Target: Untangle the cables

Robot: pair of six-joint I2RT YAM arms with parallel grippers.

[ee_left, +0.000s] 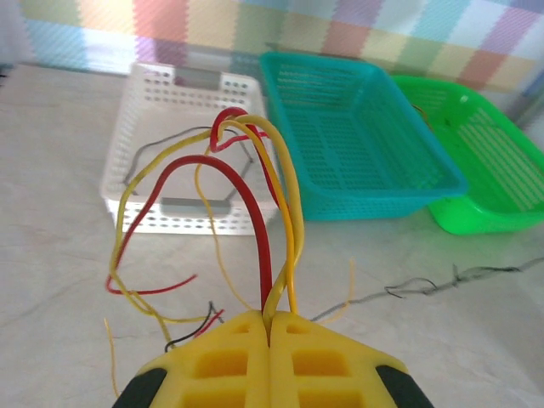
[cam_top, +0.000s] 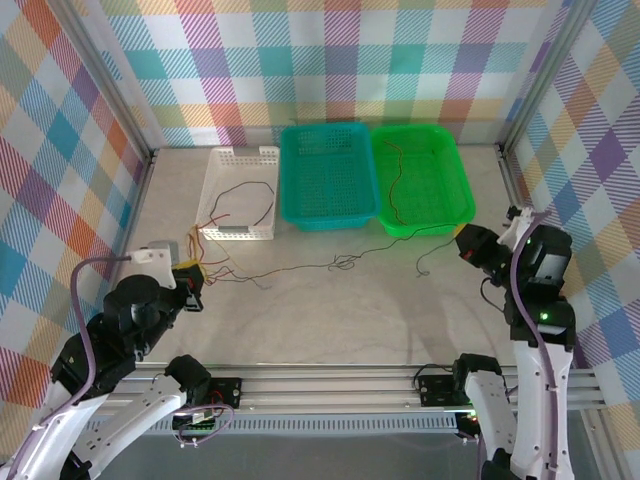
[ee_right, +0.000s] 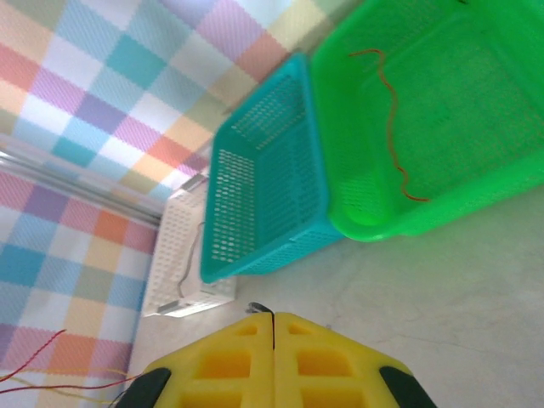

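- A pale, marbled table [cam_top: 330, 320] stands inside walls of pastel plaid cloth [cam_top: 350, 60]; an aluminium rail [cam_top: 330, 385] runs along the near edge.
- Three baskets stand in a row at the far side: a white basket [cam_top: 222, 165], a teal basket [cam_top: 328, 218] touching it, and a green basket [cam_top: 462, 190] pressed against the teal one.
- The cables lie scattered; a dark wire [cam_top: 245, 187] loops inside the white basket, a reddish wire [cam_top: 398, 185] snakes along the green basket's floor, and a black wire [cam_top: 345, 262] stretches across the bare table between the two arms.
- From above, the left gripper [cam_top: 192, 280] sits near the white basket's near corner, with a small tangle of red and yellow wires [cam_top: 215, 268] at its tip; how it grips them is too small to tell there.
- The left wrist view settles it: the left gripper's [ee_left: 270, 319] yellow fingers are pressed together on the red and yellow wires [ee_left: 265, 246], which arch up in tall loops and partly screen the white basket [ee_left: 153, 81]; the black wire [ee_left: 442, 280] lies on the table to the right.
- The right gripper [cam_top: 463, 243] hovers just before the green basket's near corner; in the right wrist view the right gripper [ee_right: 273, 316] is closed, a thin dark strand caught in the seam; the reddish wire [ee_right: 393, 127] shows plainly there.
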